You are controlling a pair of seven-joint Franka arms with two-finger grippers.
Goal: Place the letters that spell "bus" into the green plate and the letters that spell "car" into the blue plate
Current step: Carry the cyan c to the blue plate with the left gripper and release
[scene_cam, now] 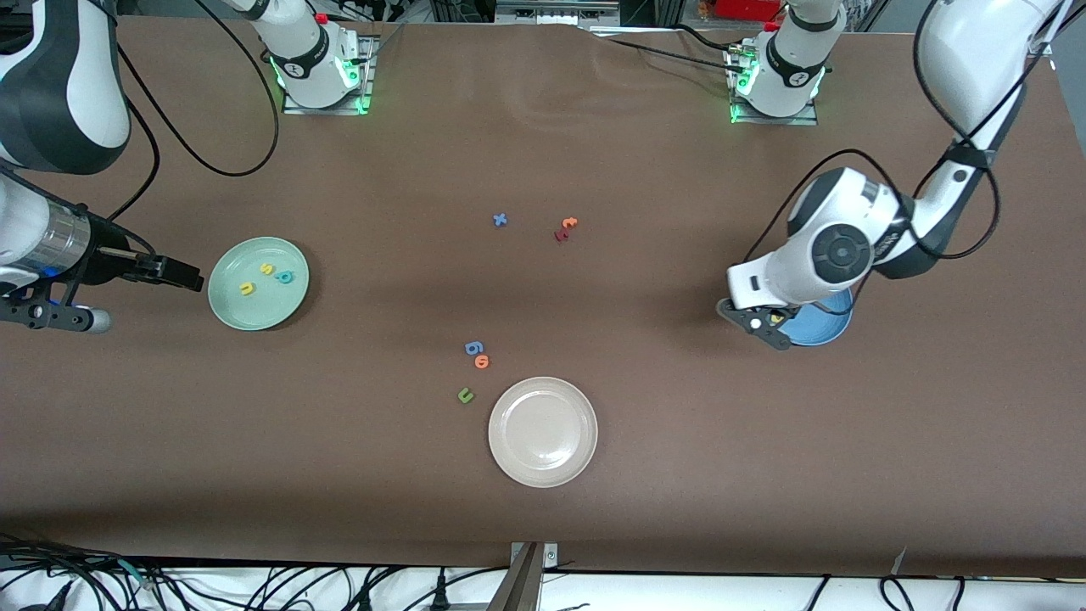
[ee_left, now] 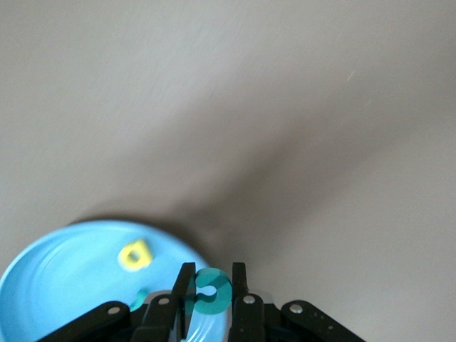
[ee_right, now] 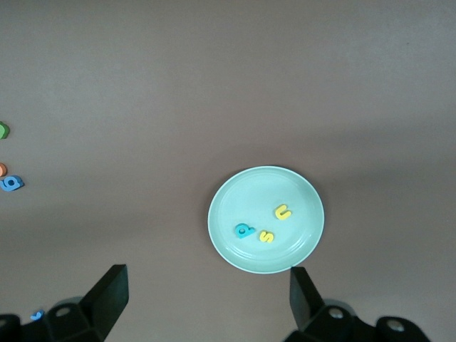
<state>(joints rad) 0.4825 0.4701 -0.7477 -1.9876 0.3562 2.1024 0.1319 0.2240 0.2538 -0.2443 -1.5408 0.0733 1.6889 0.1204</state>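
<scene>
Brown table [scene_cam: 594, 526], left end effector [ee_left: 211, 293] clamping teal "c" [ee_left: 212, 291] over blue plate [ee_left: 64, 271], right end effector [ee_right: 206, 299] wide open, empty

Both arms [scene_cam: 848, 246] were glossy white with dark grey joints, black cables looped along them, green lights glowing at their bases [scene_cam: 322, 81], black-fingered grippers [ee_left: 211, 292].

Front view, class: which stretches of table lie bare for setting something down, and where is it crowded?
Bare: the strip between the green plate and the blue "g"; the stretch between the cream plate and the blue plate. Crowded: the "g", orange "o" and olive "u" beside the cream plate.
</scene>
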